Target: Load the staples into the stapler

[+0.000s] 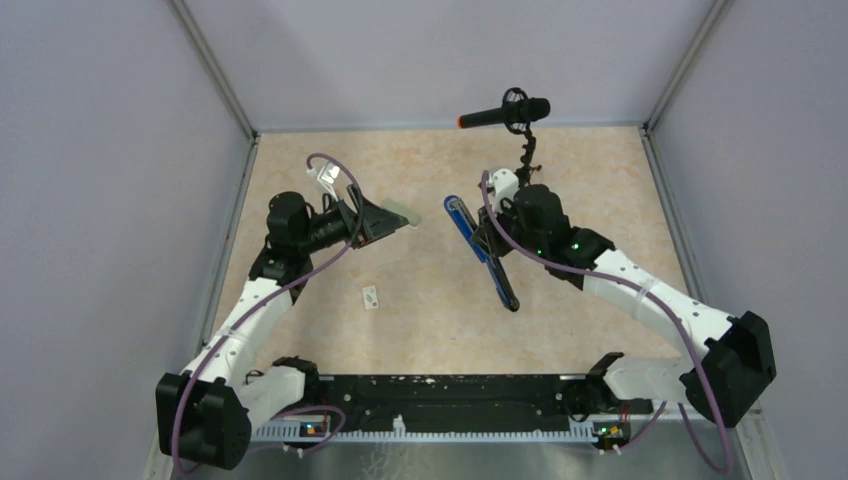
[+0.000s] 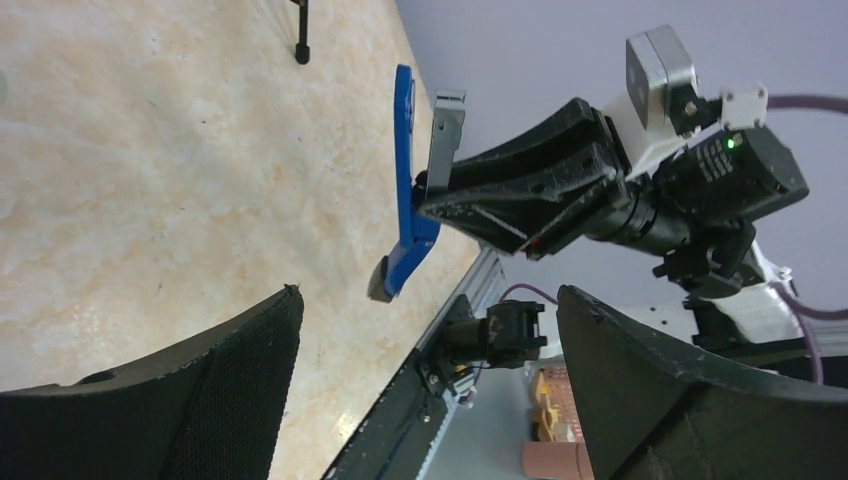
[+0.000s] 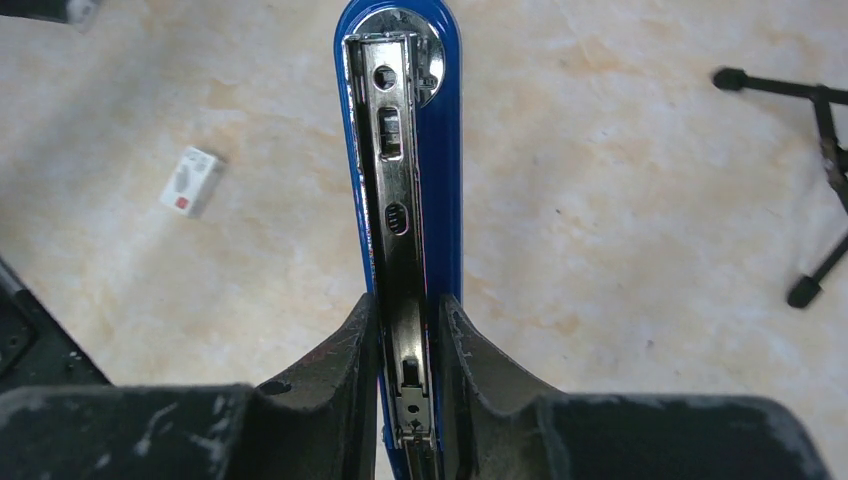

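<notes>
The stapler that shows here is a long blue one [image 1: 470, 232], swung open, with a silvery staple rail [image 3: 393, 190] along it. My right gripper [image 3: 407, 305] is shut on its rail and blue body and holds it above the table; it also shows in the top view [image 1: 487, 245] and the left wrist view [image 2: 405, 170]. The staples box [image 1: 371, 297], small and white with a red mark, lies on the table, also in the right wrist view [image 3: 191, 181]. My left gripper [image 2: 428, 300] is open and empty, raised and facing the stapler. No grey metallic block shows.
A small pale grey-green oblong thing [image 1: 402, 213] lies at my left gripper's tip in the top view. A black microphone with an orange end [image 1: 505, 113] stands on a tripod [image 3: 800, 180] at the back. Grey walls and metal rails bound the table.
</notes>
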